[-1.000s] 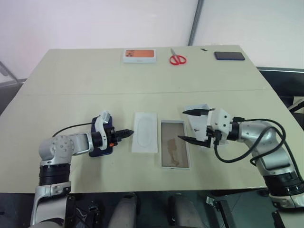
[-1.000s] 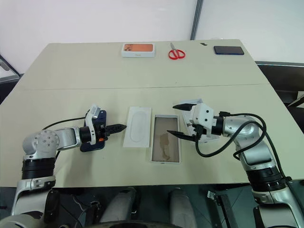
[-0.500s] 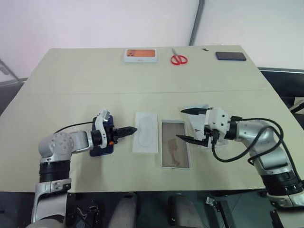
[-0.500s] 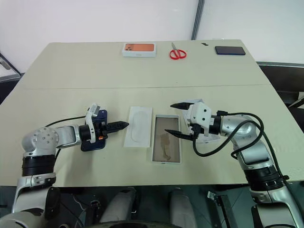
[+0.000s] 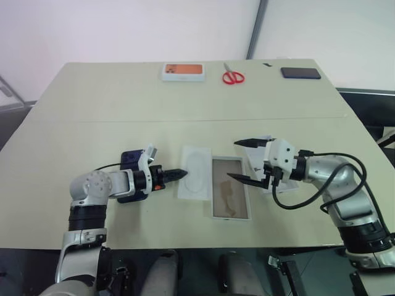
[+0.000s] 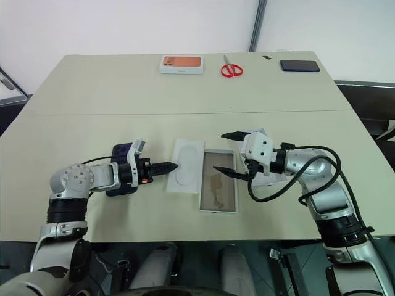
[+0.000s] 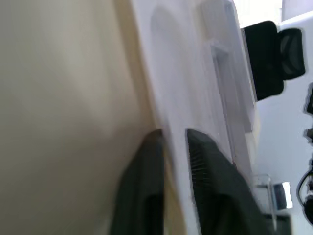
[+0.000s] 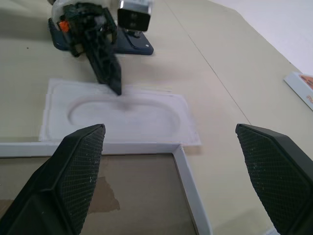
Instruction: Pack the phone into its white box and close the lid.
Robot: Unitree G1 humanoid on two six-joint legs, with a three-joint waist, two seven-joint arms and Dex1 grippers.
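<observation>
The dark navy phone (image 5: 129,158) lies flat on the table, partly under my left wrist. My left gripper (image 5: 182,174) reaches past it to the right and is closing at the left edge of a flat white insert (image 5: 197,179) with an oval recess. The white box (image 5: 231,217) lies open just right of the insert, its inside brownish. My right gripper (image 5: 244,160) hangs open over the box's far right corner, with nothing between its fingers. The white lid (image 5: 257,161) lies behind and under that gripper, mostly hidden.
Along the table's far edge lie a white box with an orange picture (image 5: 183,71), red scissors (image 5: 232,77) and a black slab (image 5: 300,73). The table (image 5: 92,117) ends close in front of the box.
My left gripper has moved a little further right at the insert's edge, opening and shutting again there. The insert has slid slightly toward the box. The right gripper has kept still.
</observation>
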